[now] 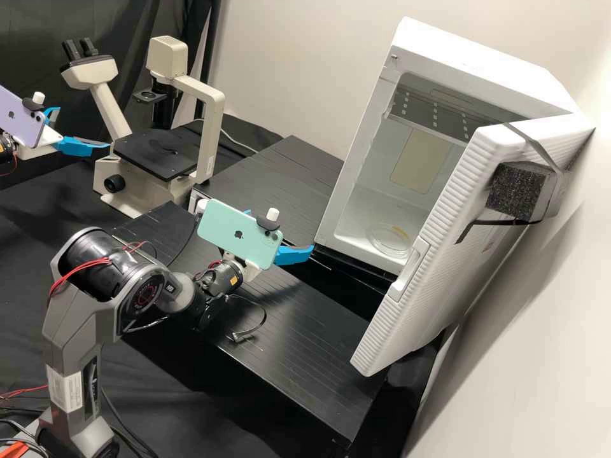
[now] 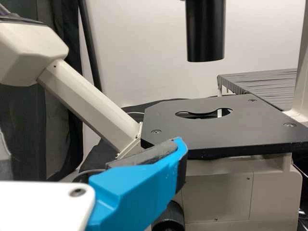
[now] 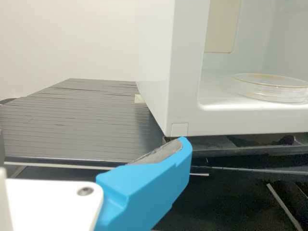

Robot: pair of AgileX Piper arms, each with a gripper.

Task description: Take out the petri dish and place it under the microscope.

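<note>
The clear petri dish (image 1: 389, 238) lies on the floor of the white open cabinet, near its front opening; in the right wrist view the dish (image 3: 273, 91) appears low and round inside. My right gripper (image 1: 301, 243) is open, outside the cabinet's lower front corner. In the right wrist view the right gripper (image 3: 183, 143) shows one blue finger with its grey pad bare. At the microscope, my left gripper (image 1: 83, 129) stands open beside the black stage (image 1: 153, 156). The left wrist view has the left gripper (image 2: 179, 144) before the stage (image 2: 216, 134), which has an oblong opening.
The cabinet door (image 1: 439, 254) stands swung open, foam strapped to it. The black microscope tube (image 2: 206, 31) hangs above the stage, and its pale eyepiece arm (image 2: 89, 106) slopes beside it. A dark slatted bench top (image 3: 82, 125) adjoins the cabinet.
</note>
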